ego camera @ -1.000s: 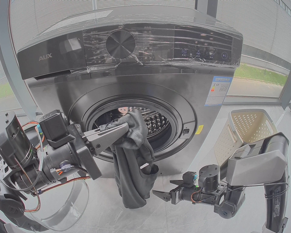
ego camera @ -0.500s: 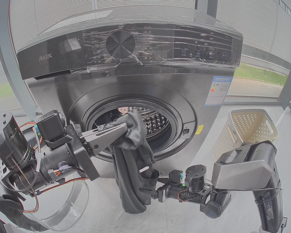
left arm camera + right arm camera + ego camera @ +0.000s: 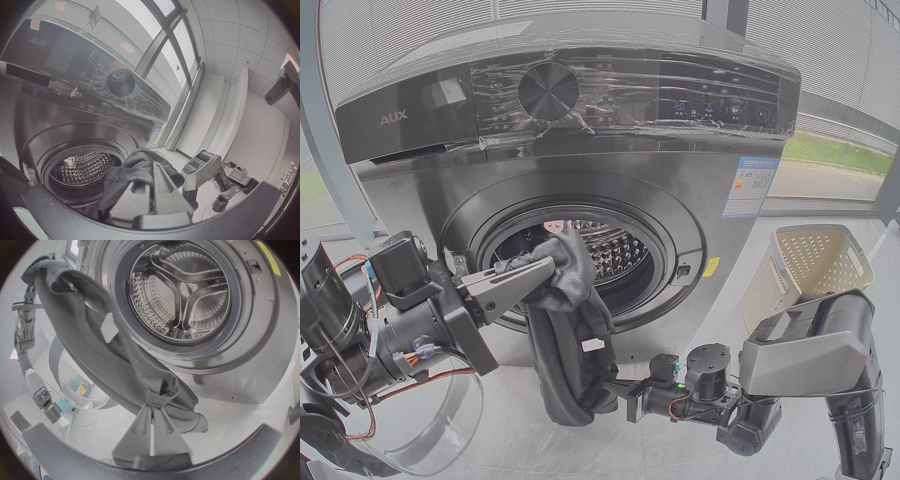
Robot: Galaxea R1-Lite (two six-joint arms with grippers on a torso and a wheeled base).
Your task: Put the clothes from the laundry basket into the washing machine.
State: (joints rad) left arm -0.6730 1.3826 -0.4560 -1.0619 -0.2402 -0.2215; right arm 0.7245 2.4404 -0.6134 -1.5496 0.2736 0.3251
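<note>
**Both hands gripping one dark garment at the washer's mouth**

The left hand [image 3: 547, 272] is pinching the upper bunch of a dark grey garment [image 3: 569, 369], its fingers pressed together on the cloth. It is holding it right in front of the open drum [image 3: 615, 250] of the washing machine [image 3: 581, 156]. From that hand the garment is hanging down in a long fold outside the machine. Below the left hand and a little to its right, the right hand [image 3: 612, 389] is clamping a fold near the garment's lower end, fingers pressed together on it. A white label [image 3: 592, 344] is showing on the cloth between the two hands. The round glass door [image 3: 431, 431] is standing open beneath the left hand's arm. The beige laundry basket [image 3: 819, 256] is sitting on the floor [image 3: 675, 450] beside the machine, well behind the right hand.
</note>
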